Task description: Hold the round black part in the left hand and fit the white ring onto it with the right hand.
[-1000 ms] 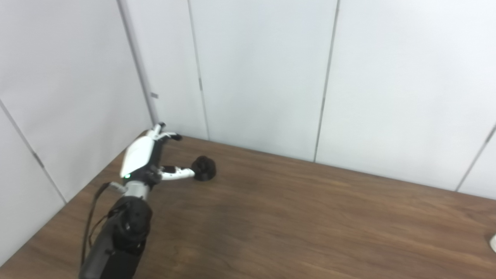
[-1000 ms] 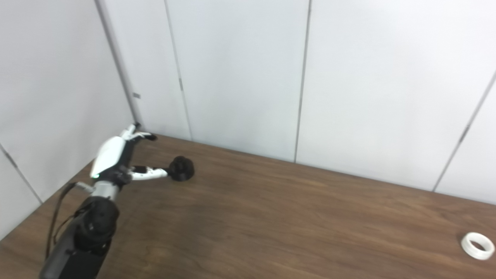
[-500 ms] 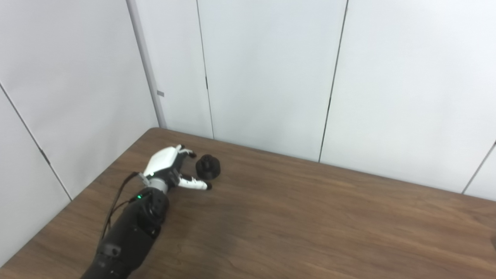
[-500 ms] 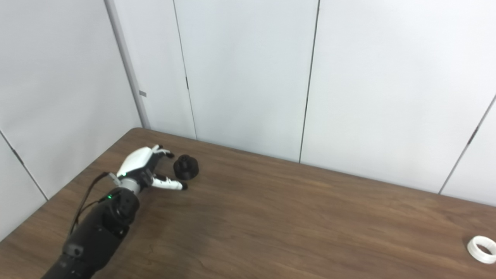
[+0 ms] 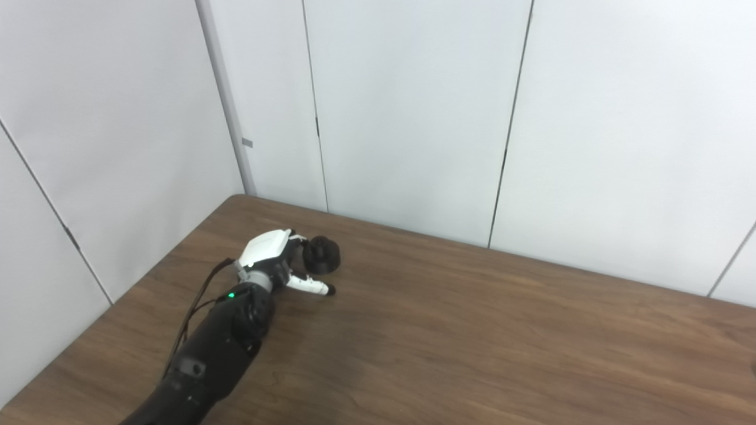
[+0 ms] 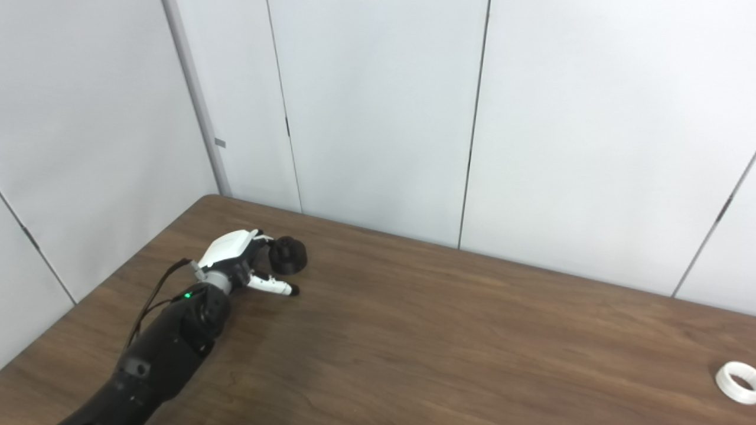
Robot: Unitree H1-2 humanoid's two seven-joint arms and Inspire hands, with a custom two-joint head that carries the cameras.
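The round black part [image 5: 322, 258] rests on the brown table [image 5: 472, 330] near its far left corner. My left hand [image 5: 276, 262] lies low over the table just left of the part. It is open: the fingers [image 5: 297, 239] reach the part's left side and the thumb [image 5: 312, 287] sticks out in front of it, apart from it. The white ring [image 6: 736, 382] lies flat on the table at the far right edge, seen only in the right eye view. My right hand is out of sight.
White wall panels [image 5: 413, 118] stand right behind the table's back edge and along its left side. The table's left edge [image 5: 118, 307] runs close to my left arm [image 5: 212, 348].
The camera has shifted a little. My left hand has dropped from above the table's far corner and moved right until its fingers reach the black part. Part and ring lie as before.
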